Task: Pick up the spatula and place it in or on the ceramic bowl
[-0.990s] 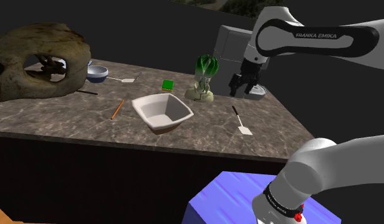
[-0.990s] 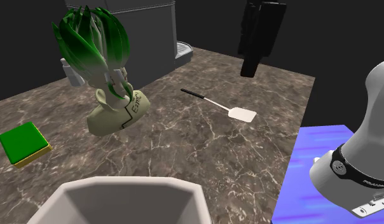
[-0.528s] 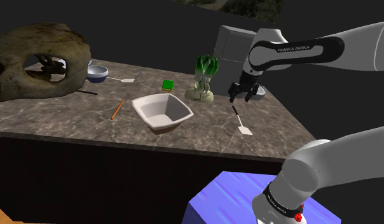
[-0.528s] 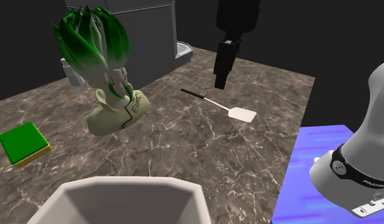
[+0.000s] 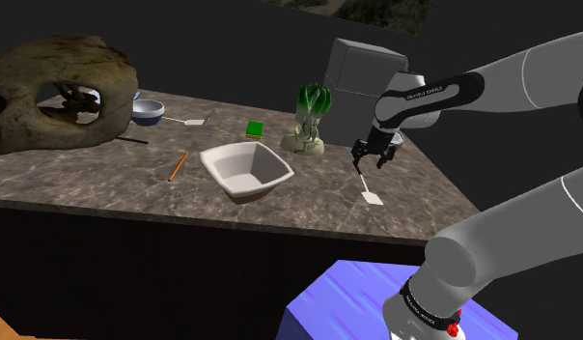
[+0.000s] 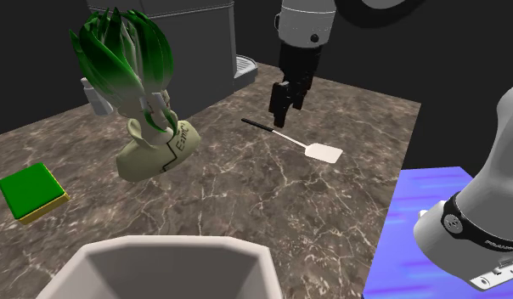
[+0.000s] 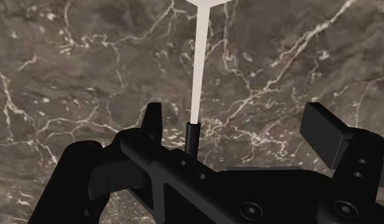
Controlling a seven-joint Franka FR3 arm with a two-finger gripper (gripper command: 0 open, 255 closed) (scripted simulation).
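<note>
Hand: open, its two fingers set wide apart and holding nothing; it hangs low over the counter, pointing down.
Between the fingers: the dark handle end of the spatula, off centre, nearer one finger than the other and touched by neither.
Spatula, position: flat on the counter near the corner on the stand's side, with a thin dark handle, a pale shaft and a flat white blade at the end away from the hand.
Spatula, handling (judged): light, thin and stiff. It lies flush on hard stone, so the fingers must come right down to the surface. The slim handle could slip or swivel in the grip, and the blade end will likely droop.
Grip point (judged): across the narrow width of the dark handle, close to where the pale shaft begins, once the hand is centred over it.
Bowl: white, square-rimmed and upright, well apart from the spatula toward the shoulder view's left.
Placing (judged): being stiff, the spatula may rest across the rim rather than settle inside.
</note>
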